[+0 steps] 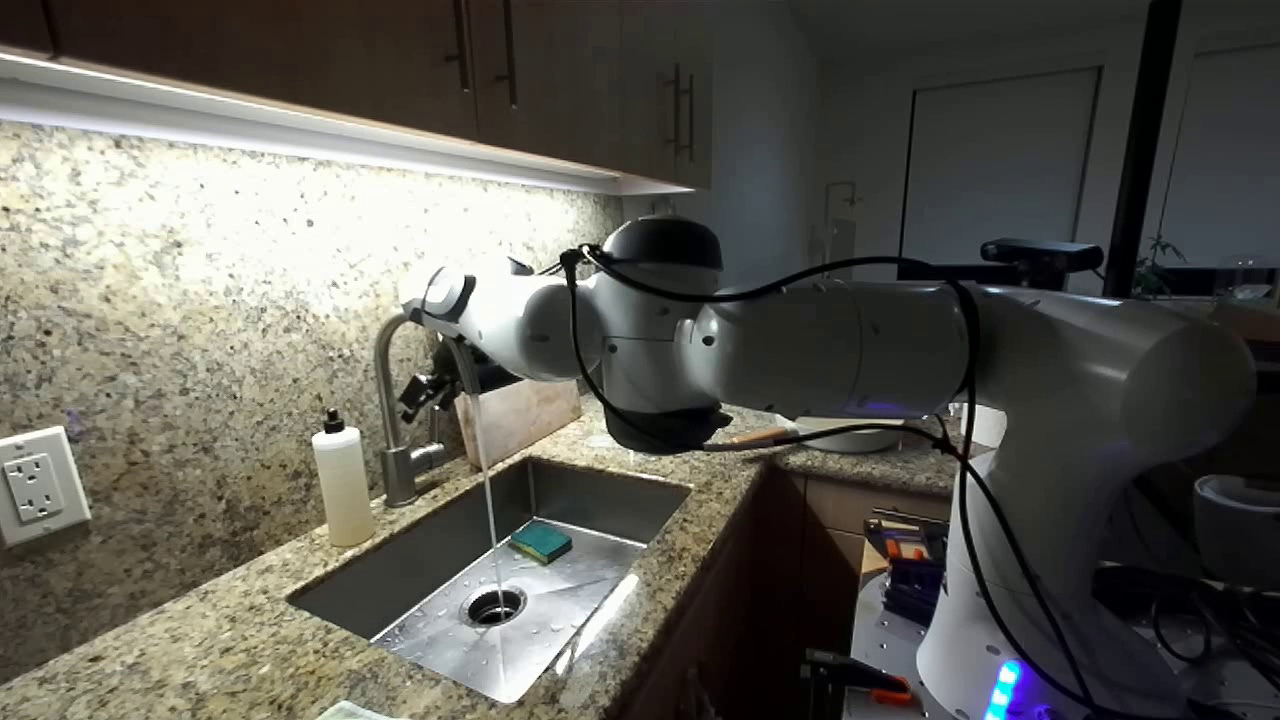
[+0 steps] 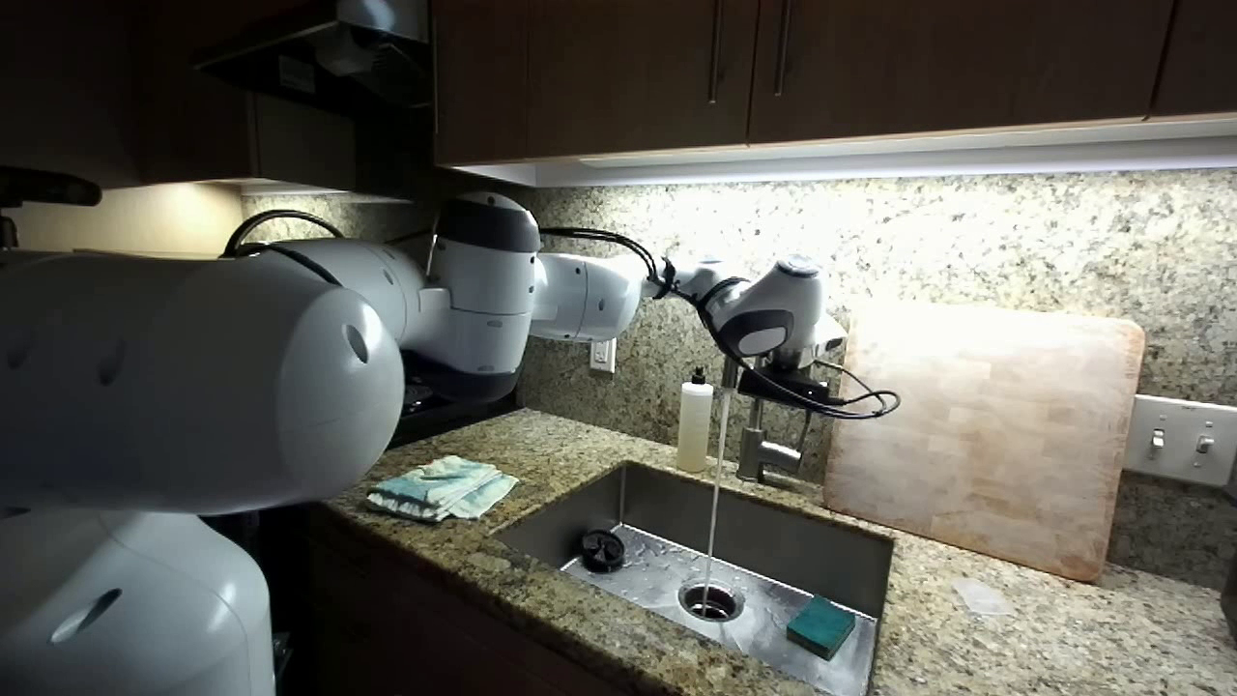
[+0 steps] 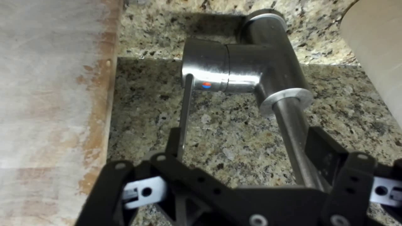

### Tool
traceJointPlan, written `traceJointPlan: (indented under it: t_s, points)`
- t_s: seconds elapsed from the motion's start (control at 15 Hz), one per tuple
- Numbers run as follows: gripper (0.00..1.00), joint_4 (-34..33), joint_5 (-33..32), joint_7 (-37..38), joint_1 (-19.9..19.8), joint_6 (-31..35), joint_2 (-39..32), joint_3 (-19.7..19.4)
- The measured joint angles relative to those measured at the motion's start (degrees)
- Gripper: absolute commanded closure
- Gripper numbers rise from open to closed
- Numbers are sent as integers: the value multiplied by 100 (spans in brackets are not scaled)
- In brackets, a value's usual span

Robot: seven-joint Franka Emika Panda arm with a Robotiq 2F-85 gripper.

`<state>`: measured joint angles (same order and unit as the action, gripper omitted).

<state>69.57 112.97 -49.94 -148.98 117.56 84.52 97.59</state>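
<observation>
My gripper [image 3: 249,144] stands open, its fingers spread wide over the steel faucet [image 3: 276,59]. The thin faucet lever [image 3: 186,110], near a red and blue mark, runs down along the inner side of the left finger [image 3: 172,141]; whether they touch I cannot tell. Close to the right finger's pad [image 3: 325,153] passes the faucet's neck [image 3: 293,131]. In an exterior view the black gripper [image 1: 425,395] shows behind the spout. A stream of water [image 2: 715,493] falls from the spout into the sink [image 2: 773,522], onto the drain [image 2: 711,601].
A wooden cutting board [image 2: 986,445] leans on the backsplash beside the faucet. The soap bottle [image 1: 343,485] stands on its other side. In the sink lie a green sponge [image 1: 541,541] and a black round piece [image 2: 602,551]. A folded cloth [image 2: 443,488] rests on the counter; cabinets hang above.
</observation>
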Motion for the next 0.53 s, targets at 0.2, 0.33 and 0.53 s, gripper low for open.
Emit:
traceJointPlan:
  t_s: [0.2, 0.33, 0.53]
  points:
    - [0, 0, -1, 0, 0, -5, 0, -3]
    - [0, -1, -26, 0, 0, -7, 0, -6]
    - [0, -8, -134, 0, 0, -15, 0, -18]
